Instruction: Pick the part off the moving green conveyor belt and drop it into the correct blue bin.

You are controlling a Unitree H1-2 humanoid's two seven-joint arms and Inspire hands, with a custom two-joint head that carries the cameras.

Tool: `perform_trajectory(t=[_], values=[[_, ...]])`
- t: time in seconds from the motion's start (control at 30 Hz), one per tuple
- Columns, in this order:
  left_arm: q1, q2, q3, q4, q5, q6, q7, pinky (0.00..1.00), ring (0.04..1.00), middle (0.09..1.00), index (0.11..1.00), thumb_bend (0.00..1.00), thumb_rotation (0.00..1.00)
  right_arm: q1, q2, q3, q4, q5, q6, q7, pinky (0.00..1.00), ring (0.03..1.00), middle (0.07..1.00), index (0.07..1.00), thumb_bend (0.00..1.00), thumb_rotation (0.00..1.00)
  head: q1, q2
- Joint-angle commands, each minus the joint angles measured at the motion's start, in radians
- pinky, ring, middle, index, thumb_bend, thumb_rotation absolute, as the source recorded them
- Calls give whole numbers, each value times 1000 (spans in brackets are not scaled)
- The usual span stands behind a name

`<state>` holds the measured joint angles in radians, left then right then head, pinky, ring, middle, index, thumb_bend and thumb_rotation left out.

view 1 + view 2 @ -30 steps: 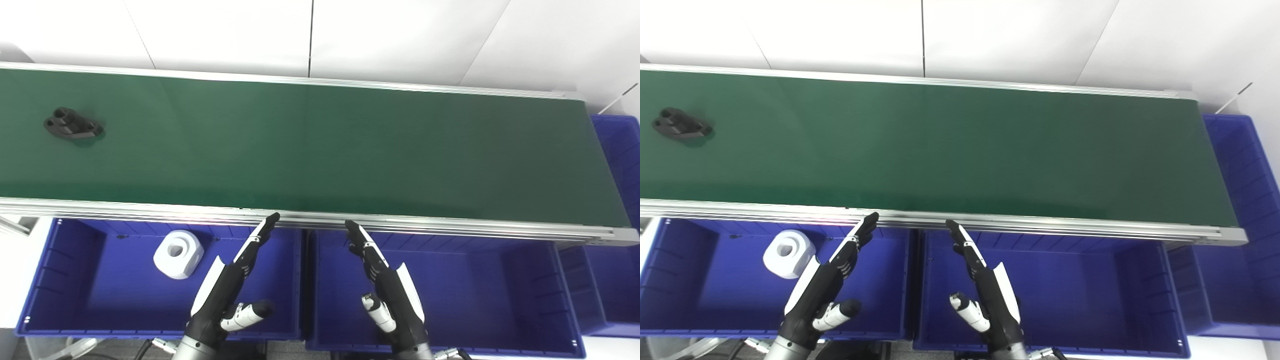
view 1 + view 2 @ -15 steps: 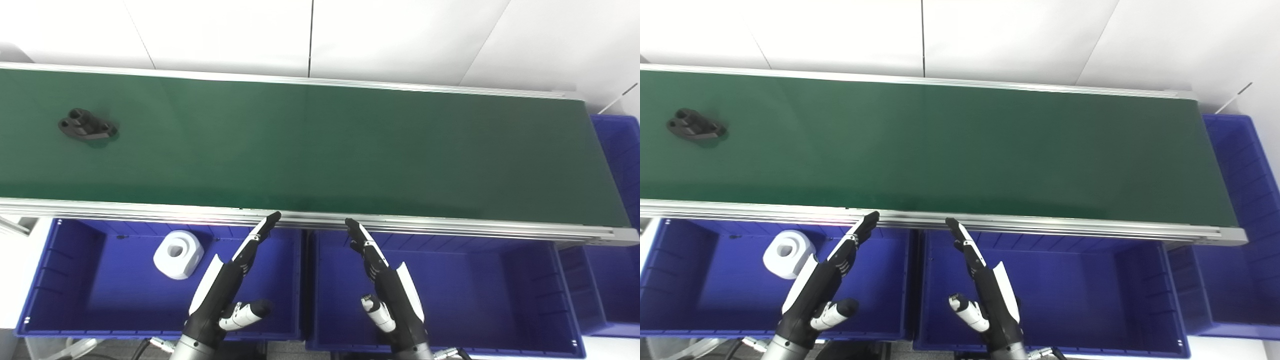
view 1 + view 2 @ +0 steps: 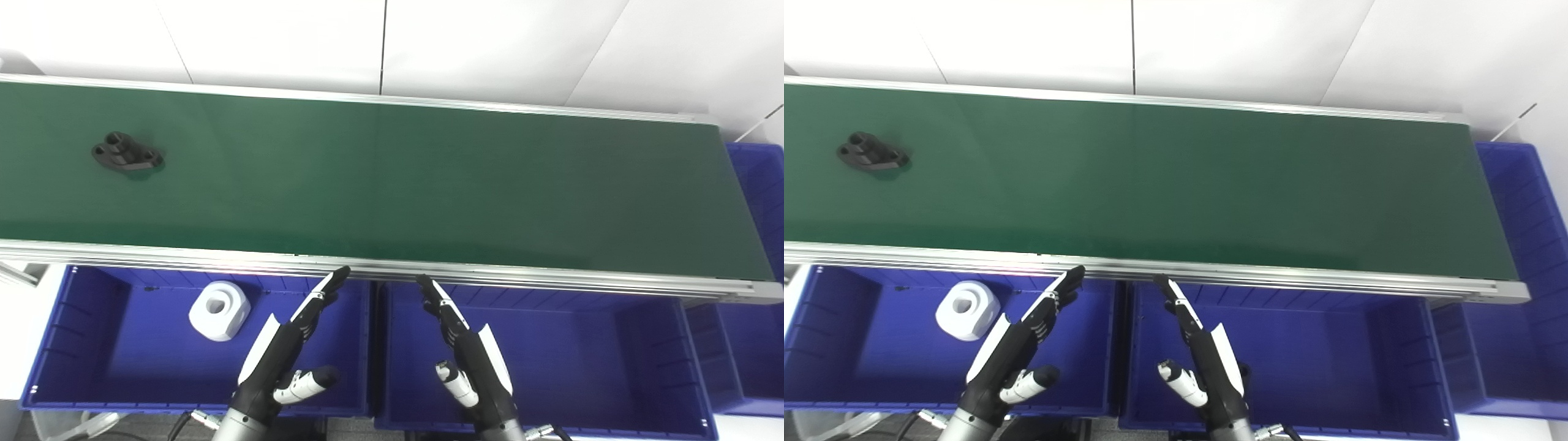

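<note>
A black part [image 3: 127,157] lies near the left end of the green belt [image 3: 429,184]. The left hand [image 3: 283,351] and right hand [image 3: 467,352] are both open and hold nothing, above the blue bins [image 3: 79,343].

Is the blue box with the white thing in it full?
No. The left blue bin holds only one white part; the rest is bare floor.

Black part [image 3: 127,157] farther right
</note>
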<state>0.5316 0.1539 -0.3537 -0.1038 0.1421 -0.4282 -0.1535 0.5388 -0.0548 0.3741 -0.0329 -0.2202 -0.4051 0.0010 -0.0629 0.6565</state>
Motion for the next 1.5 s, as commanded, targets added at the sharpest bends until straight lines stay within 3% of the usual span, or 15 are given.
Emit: perform_trajectory(t=[0.0,0.17,0.47,0.77,1.1,1.3,1.47], values=[[-5,4,-9,3,-2,-42,26,956,968,963,938,828,853,-4,-5,9,-5,14,-64,-10,925,963,967,942,898,981,10,-15],[-24,16,-29,31,20,-42,47,951,965,958,931,821,857,-24,-26,25,24,36,-65,-27,915,959,966,934,886,968,32,-47],[-76,27,-76,110,-10,-42,70,947,966,957,930,802,835,-63,-57,39,57,50,-65,-82,917,961,967,929,902,968,115,-142],[-92,26,-102,118,-6,-42,112,876,934,935,899,809,826,-68,-82,51,43,47,-65,-126,915,961,977,964,904,975,128,-124],[-105,21,-115,109,10,-42,130,866,930,928,902,798,853,-66,-98,46,24,38,-65,-155,771,869,941,956,893,965,122,-98],[-102,11,-104,109,-5,-41,130,864,925,925,893,843,850,-54,-91,28,-12,28,-65,-173,779,871,927,962,849,950,118,-94],[-97,14,-100,104,-16,-41,125,866,922,921,896,815,838,-60,-94,26,-72,-45,-65,-236,651,780,892,961,814,953,106,-101]])
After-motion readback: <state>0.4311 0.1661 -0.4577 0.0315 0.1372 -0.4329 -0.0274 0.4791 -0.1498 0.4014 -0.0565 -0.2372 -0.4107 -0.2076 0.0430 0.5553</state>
